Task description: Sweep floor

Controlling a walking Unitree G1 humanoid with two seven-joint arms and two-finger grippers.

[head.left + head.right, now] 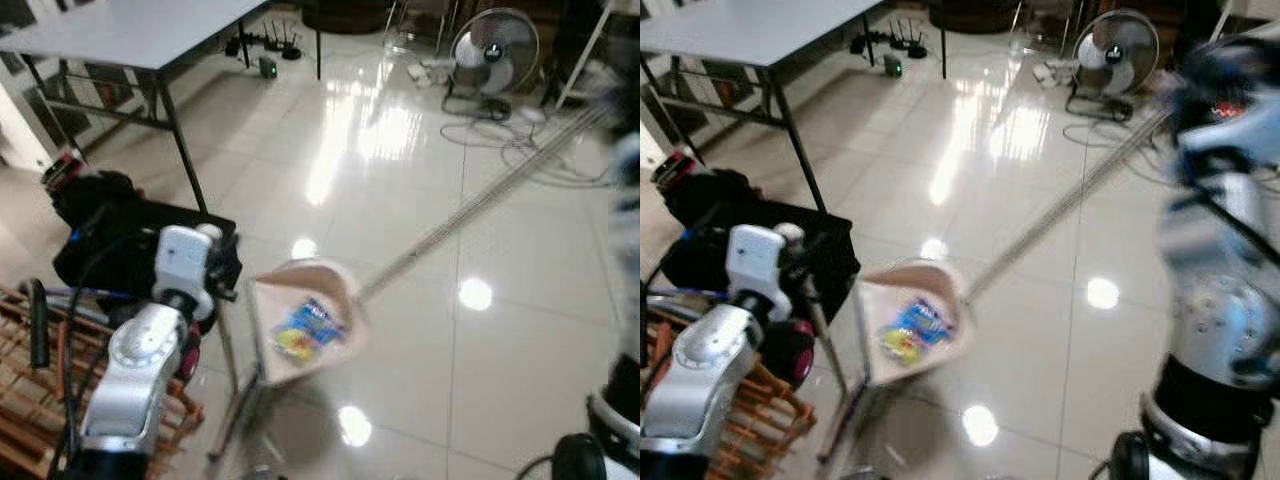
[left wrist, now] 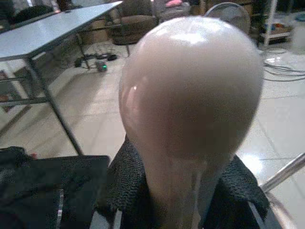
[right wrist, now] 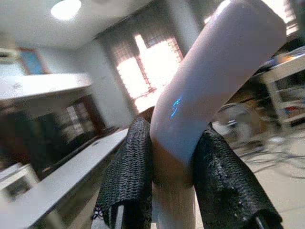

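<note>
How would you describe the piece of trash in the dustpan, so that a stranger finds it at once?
Start from the grey table at the upper left and come down over the shiny tiled floor to the pale pink dustpan on its long metal handle. Inside it lies a crumpled wrapper, blue and yellow, the one brightly coloured thing there.

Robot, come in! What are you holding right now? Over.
Left end effector shut on broom handle. Right end effector shut on dustpan handle. Wrapper in dustpan. Table ahead-left.

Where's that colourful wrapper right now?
In the eye views, the wrapper lies inside the pink dustpan, low centre, beside the left arm and the black bag.
</note>
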